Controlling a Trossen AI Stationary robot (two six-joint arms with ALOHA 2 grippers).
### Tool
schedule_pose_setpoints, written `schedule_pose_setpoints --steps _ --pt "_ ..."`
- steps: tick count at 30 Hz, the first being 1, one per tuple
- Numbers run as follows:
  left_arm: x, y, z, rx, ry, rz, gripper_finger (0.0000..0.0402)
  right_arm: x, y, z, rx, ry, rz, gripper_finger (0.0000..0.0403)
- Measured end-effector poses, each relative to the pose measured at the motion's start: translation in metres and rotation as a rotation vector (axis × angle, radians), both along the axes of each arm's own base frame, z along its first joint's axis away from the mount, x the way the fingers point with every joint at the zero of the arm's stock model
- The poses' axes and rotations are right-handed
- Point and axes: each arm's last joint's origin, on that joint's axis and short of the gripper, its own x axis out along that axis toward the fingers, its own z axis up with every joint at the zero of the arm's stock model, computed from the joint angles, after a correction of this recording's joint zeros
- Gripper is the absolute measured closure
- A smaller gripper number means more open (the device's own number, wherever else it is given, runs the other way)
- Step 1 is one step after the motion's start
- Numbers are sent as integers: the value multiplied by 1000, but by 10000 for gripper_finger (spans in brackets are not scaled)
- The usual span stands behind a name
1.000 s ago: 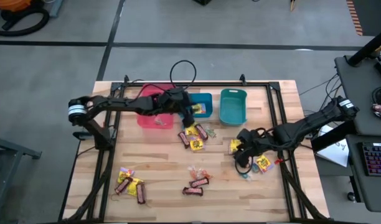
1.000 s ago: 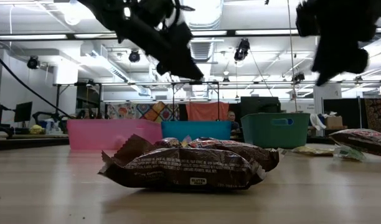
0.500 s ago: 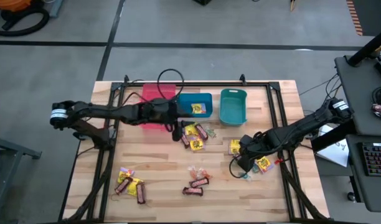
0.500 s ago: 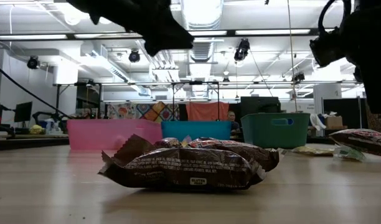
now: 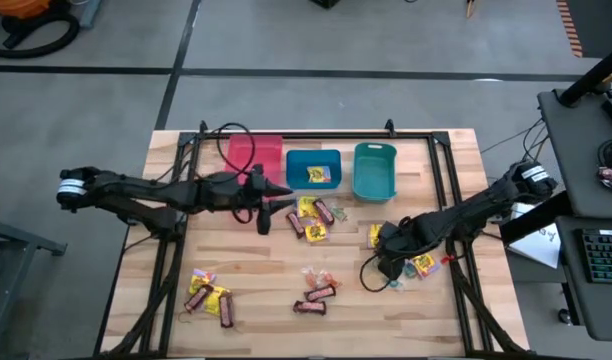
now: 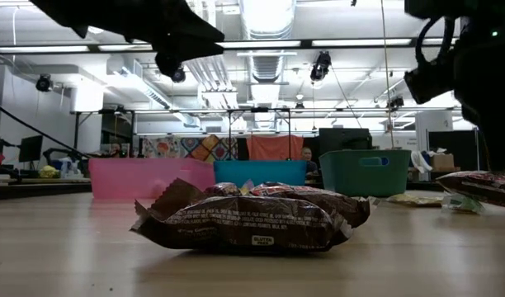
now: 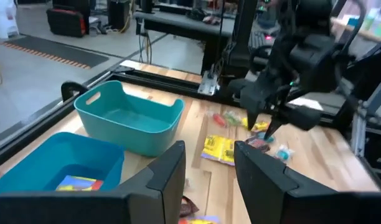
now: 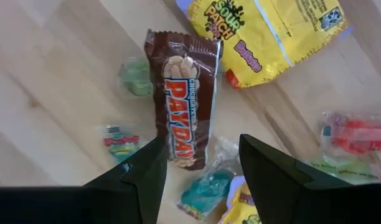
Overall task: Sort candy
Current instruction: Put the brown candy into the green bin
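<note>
Right pincer poised over a brown bar, ready to pick.

The bar [image 8: 180, 93] lay flat on the desk [image 5: 256, 265] among loose sweets, directly under the spread, empty right pincer [image 8: 197, 171]. It probably should drop straight and pinch across the bar's width, clear of the yellow packet [image 8: 265, 31]. Left pincer [image 7: 209, 165] hovered spread, empty, near the bins.

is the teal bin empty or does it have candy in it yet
Empty. The teal plastic bin shows a bare floor in the left wrist view and from above, while the blue plastic bin beside it holds a yellow packet.
</note>
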Motion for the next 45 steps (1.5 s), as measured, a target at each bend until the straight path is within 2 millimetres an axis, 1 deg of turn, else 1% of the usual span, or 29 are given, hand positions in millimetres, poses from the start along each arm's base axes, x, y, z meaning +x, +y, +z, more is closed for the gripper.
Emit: schedule_pose_setpoints --steps 7,10,14,18,21,23,27,32,36,40,45 --pt "-5 -1 -2 -26 -17 1 280 10 4 -21 -26 50 94 212" --pt "-4 -2 -3 -31 -12 -3 280 12 5 -28 -36 78 99 225" --pt "-2 -5 -4 -35 -4 -15 280 13 5 -34 -35 105 101 274" --pt "-2 -7 -5 -43 -2 -20 280 12 6 -33 -21 109 101 333" --pt "-2 -8 -6 -56 2 -20 280 12 5 -31 -14 100 102 367" --pt "-2 -8 -7 -59 6 -20 280 11 5 -28 -8 88 101 377" --pt "-3 -8 -8 -75 16 -18 280 8 5 -17 28 50 104 375" --pt "-3 -10 -9 -83 28 -21 280 4 3 5 51 -52 116 372" --pt "-3 -10 -9 -84 27 -23 280 1 -2 23 -8 -170 146 372" --pt "-1 -10 -9 -84 10 -13 280 1 -15 38 -82 -277 165 372" --pt "7 -11 -11 -95 -32 -15 280 9 -41 50 -164 -314 196 372"
